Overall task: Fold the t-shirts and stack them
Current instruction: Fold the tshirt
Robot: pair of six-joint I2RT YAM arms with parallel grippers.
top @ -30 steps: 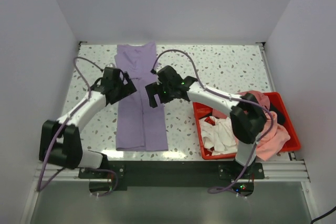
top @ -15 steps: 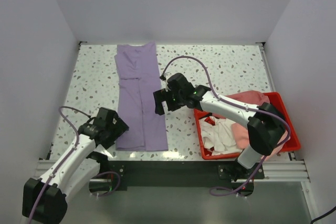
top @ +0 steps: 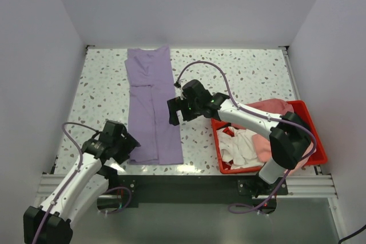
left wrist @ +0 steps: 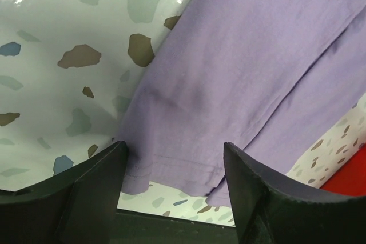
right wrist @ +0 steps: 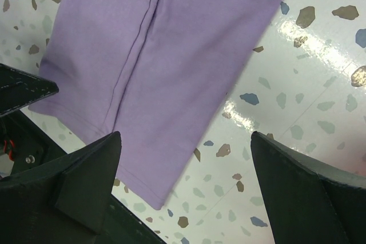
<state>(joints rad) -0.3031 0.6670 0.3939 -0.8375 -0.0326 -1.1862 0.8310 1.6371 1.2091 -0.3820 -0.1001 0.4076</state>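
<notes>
Swung down from mid-frame, the left gripper now sits at lower left, jaws apart astride the near left hem corner of the lavender t-shirt, a long strip lying centre-left on the table. At centre, the right gripper hovers wide open over its right edge. At lower right, white and pink t-shirts fill the red bin.

My left gripper at the lavender t-shirt's hem.
My fingers stand apart, straddling its corner on the speckled table; a red bin shows at lower right.
</notes>
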